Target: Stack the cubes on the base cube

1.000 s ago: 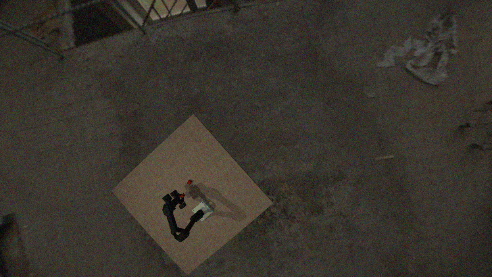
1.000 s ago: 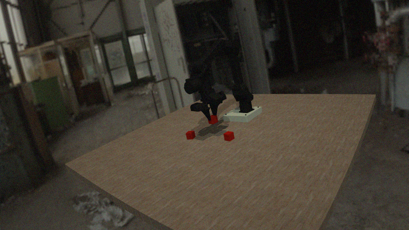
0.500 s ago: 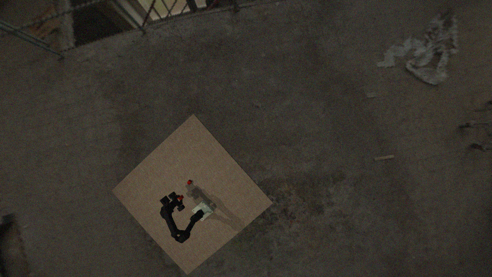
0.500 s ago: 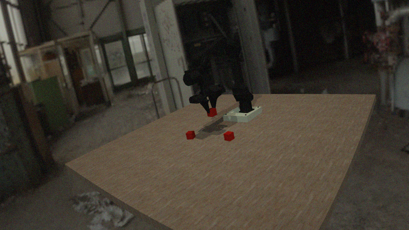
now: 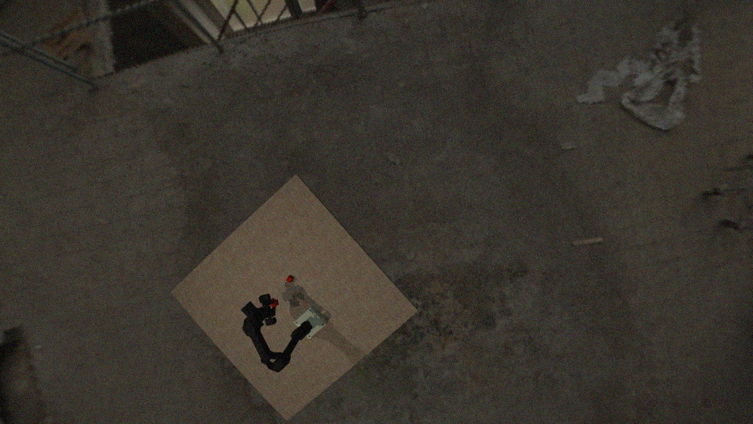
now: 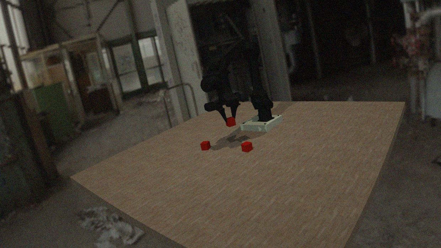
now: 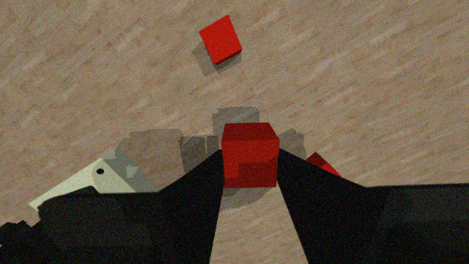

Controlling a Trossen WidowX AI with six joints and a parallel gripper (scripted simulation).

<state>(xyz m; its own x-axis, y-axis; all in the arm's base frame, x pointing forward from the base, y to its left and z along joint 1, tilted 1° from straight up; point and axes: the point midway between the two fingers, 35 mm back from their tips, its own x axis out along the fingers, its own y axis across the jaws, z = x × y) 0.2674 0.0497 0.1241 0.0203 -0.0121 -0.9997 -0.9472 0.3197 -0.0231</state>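
Note:
My gripper (image 6: 230,120) (image 7: 248,155) is shut on a red cube (image 6: 230,122) (image 7: 250,164), held level above the table between both fingertips. A second red cube (image 6: 246,146) (image 7: 221,40) (image 5: 289,278) rests on the table, turned relative to the held one. A third red cube (image 6: 205,145) (image 7: 316,159) rests on the table; in the wrist view the right finger hides most of it. In the top view a red patch (image 5: 274,303) shows beside the gripper; I cannot tell which cube it is. All look alike, so I cannot tell which is the fixed base.
The arm's pale mounting plate (image 5: 302,317) (image 6: 253,126) (image 7: 76,182) stands on the wooden table (image 5: 294,226) (image 6: 277,184). The arm's dark shadow falls on the table between the plate and the resting cubes.

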